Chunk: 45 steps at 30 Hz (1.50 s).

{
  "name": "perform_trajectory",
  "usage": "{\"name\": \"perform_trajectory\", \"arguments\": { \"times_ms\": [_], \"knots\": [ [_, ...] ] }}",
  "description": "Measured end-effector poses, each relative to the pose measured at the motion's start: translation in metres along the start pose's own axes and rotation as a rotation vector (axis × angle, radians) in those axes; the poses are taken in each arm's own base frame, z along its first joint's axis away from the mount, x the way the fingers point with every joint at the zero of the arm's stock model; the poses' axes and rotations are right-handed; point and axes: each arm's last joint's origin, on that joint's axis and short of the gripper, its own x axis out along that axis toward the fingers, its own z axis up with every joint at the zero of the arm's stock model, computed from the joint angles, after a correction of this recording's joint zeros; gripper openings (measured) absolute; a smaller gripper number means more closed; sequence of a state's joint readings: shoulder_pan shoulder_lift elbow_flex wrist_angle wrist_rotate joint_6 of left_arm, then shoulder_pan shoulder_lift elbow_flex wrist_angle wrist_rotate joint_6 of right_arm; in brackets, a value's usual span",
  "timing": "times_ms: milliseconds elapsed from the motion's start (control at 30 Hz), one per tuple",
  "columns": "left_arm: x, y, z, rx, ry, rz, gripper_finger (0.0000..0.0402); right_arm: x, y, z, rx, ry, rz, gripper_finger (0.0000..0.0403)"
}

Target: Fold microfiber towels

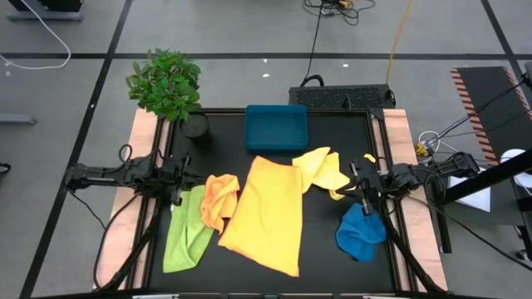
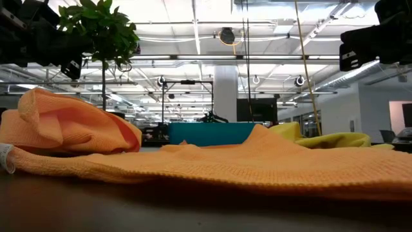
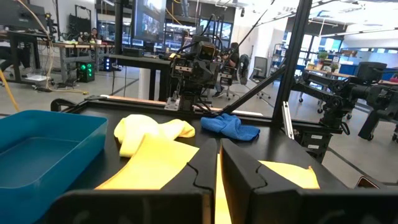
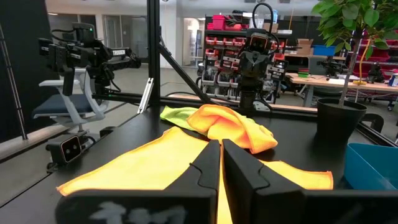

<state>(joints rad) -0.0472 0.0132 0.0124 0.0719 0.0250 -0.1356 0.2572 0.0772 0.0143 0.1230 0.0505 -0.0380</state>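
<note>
Golden yellow towel (image 1: 264,213) spread flat | left gripper (image 1: 177,184), right gripper (image 1: 366,189) pressed together, seemingly empty

The black table (image 1: 324,249) carries five towels — green (image 1: 184,235), orange (image 1: 220,199), golden (image 1: 266,214), pale yellow (image 1: 322,170), blue (image 1: 361,232) — plus a teal tray (image 1: 276,127) and a potted plant (image 1: 169,87).

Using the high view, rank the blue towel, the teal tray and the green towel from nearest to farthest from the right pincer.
From the right pincer, shut and empty at the table's right edge:
1. Blue towel, just below it on the right side.
2. Teal tray, at the table's far middle.
3. Green towel, across the table on the left side.
</note>
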Motion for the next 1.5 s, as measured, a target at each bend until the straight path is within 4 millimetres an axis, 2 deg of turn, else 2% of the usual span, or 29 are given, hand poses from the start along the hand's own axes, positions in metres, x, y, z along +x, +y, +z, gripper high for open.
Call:
{"name": "perform_trajectory", "arguments": {
  "times_ms": [933,1100,1267,1500],
  "knots": [
    [0.0,0.0,0.0,0.003,0.0,0.0,0.0021,0.0,0.0,0.0,0.0,0.0,0.0,0.0006],
    [0.0,0.0,0.001,0.102,-0.014,-0.001,0.0021,0.0,0.0,0.0,0.0,-0.001,0.0,0.0006],
    [-0.001,-0.002,0.013,0.144,-0.131,-0.009,0.0021,0.0,0.0,0.0,0.0,0.0,0.0,0.0006],
    [-0.008,-0.005,0.037,-0.056,-0.391,-0.067,0.0021,0.0,0.0,0.0,0.0,0.0,0.0,0.0006]
  ]
}}
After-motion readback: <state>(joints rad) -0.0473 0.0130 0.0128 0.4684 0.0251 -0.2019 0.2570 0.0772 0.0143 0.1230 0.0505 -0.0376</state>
